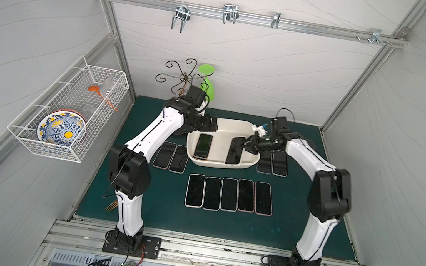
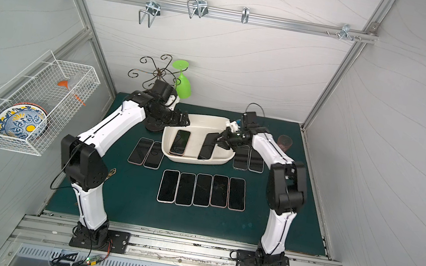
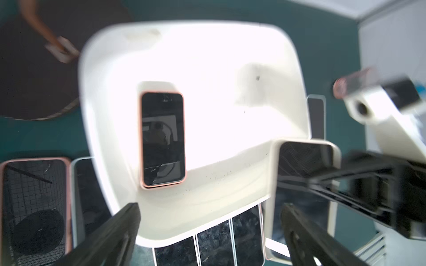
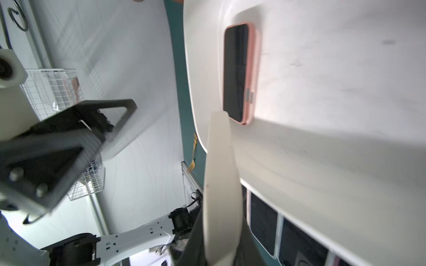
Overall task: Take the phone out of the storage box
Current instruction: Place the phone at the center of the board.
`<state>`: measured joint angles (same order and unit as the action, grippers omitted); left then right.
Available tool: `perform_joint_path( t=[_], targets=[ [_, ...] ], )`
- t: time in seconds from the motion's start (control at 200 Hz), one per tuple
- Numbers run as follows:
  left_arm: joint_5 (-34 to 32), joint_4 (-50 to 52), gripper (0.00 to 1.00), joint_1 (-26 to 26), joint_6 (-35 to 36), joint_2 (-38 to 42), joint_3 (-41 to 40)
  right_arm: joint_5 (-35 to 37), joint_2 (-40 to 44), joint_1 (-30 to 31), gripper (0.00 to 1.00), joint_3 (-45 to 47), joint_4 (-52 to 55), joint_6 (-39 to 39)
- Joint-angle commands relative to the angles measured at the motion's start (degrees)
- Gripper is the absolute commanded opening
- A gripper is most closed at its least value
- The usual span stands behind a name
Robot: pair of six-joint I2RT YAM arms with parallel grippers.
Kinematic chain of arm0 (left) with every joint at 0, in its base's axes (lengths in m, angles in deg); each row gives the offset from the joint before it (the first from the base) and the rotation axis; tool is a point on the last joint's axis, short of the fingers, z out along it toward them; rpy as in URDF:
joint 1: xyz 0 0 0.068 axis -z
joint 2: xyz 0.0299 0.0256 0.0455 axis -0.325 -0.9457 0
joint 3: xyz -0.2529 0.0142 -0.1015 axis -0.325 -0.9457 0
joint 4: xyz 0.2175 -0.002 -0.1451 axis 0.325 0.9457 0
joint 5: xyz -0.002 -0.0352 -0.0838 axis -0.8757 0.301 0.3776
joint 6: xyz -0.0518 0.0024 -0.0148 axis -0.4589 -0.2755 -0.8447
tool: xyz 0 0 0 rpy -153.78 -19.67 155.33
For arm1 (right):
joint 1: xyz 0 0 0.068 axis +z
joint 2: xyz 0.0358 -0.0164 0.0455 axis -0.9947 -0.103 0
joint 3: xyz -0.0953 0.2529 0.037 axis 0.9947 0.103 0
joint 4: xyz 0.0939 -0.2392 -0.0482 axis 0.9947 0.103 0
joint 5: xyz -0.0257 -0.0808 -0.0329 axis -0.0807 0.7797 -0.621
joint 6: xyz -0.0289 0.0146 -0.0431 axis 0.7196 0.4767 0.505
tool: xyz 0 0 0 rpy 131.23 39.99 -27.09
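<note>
— Well, where's the phone (image 1: 234, 155)?
— Tilted in the storage box (image 1: 215, 165), right half, clenched by the right tool (image 1: 246, 143); bare floor beside it.
— And the left tool (image 1: 213, 128)?
— Released, above the rear-left rim.

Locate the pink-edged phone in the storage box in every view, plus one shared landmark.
In a top view: the pink-edged phone lies flat in the storage box, toward the left arm's side.
In a top view: the phone, same spot in the box.
Left wrist: the phone on the box floor, beyond the open left gripper.
Right wrist: the phone on the box floor, past the held phone's tip.
Shared landmark: the cream storage box.
</note>
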<state>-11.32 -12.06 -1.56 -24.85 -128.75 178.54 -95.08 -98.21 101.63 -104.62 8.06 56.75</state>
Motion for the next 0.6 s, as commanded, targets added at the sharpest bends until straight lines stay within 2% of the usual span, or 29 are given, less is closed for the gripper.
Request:
perform_joint_path(
  t=[0.0,0.05,0.155,0.45,0.595],
  targets=[
    [1.96,-2.42,1.0,-1.24,-0.31,2.99,1.96,13.53,12.49,-3.97,0.0,0.12,26.14,19.83],
    [3.65,-3.69,1.0,-1.24,-0.8,3.32,0.61,22.4,14.73,-5.39,0.0,1.21,32.29,22.85],
    [5.85,-5.93,1.0,-1.18,-1.2,3.41,-2.77,31.16,16.12,-8.62,0.0,4.32,38.2,26.55],
    [6.41,-5.79,1.0,-1.24,0.68,1.79,-4.27,41.99,14.26,-9.37,0.0,9.0,38.8,28.3],
    [7.0,-5.78,1.0,-1.24,0.75,0.36,-3.61,41.16,9.98,-9.28,0.0,10.37,35.82,28.24]
  ],
)
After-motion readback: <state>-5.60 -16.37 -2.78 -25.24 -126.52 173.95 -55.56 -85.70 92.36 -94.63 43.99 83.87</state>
